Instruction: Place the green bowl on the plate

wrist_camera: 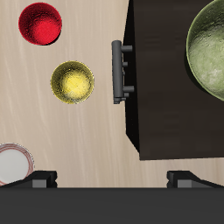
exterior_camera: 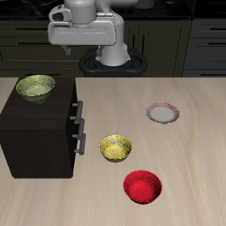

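High above the table's back edge, the gripper (wrist_camera: 112, 178) hangs with its two fingers (wrist_camera: 41, 179) spread wide apart and nothing between them. It touches nothing on the table.

Well below it, the green bowl (exterior_camera: 35, 87) sits upright on top of the dark cabinet (exterior_camera: 35, 132), near a back corner of that top, and its speckled inside looks empty. The cabinet's front carries a dark handle (exterior_camera: 80, 124) facing the open table.

On the wooden table (exterior_camera: 177, 159), just beside the cabinet's handle side, stands the yellow bowl (exterior_camera: 115, 147), empty too. Nearer the table's front edge, close to the yellow one but apart from it, is the red bowl (exterior_camera: 141, 186), also empty.

Farther back and away from the cabinet lies the plate (exterior_camera: 162, 113), flat and bare, well apart from all three bowls. Between cabinet top and plate the only thing near the line is the yellow bowl, sitting a little toward the front.
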### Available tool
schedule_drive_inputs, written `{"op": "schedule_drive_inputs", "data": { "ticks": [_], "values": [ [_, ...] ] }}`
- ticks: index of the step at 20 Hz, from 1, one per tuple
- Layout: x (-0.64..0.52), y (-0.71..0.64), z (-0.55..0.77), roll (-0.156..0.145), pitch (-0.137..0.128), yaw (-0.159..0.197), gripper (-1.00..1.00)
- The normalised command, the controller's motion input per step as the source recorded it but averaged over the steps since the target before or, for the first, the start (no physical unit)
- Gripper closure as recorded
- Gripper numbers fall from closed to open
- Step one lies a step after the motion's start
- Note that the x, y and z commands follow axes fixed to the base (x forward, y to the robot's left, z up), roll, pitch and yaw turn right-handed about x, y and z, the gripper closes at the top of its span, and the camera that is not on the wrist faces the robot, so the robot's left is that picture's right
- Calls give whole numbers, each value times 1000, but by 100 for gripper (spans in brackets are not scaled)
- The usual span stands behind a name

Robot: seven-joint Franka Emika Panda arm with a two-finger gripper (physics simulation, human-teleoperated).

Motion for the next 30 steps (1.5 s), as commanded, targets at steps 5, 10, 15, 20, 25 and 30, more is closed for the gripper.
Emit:
{"op": "schedule_drive_inputs", "data": {
  "ticks": [5,10,15,20,25,30],
  "values": [
    [196,-251,50,-1,12,-30,-100],
    [83,-268,79,-23,-3,52,-100],
    [92,-343,141,-21,-22,-4,-100],
    [59,-220,121,-14,-27,25,-100],
    [35,-175,93,2,-17,52,-100],
    [38,-130,107,3,-18,5,-100]
  ]
}}
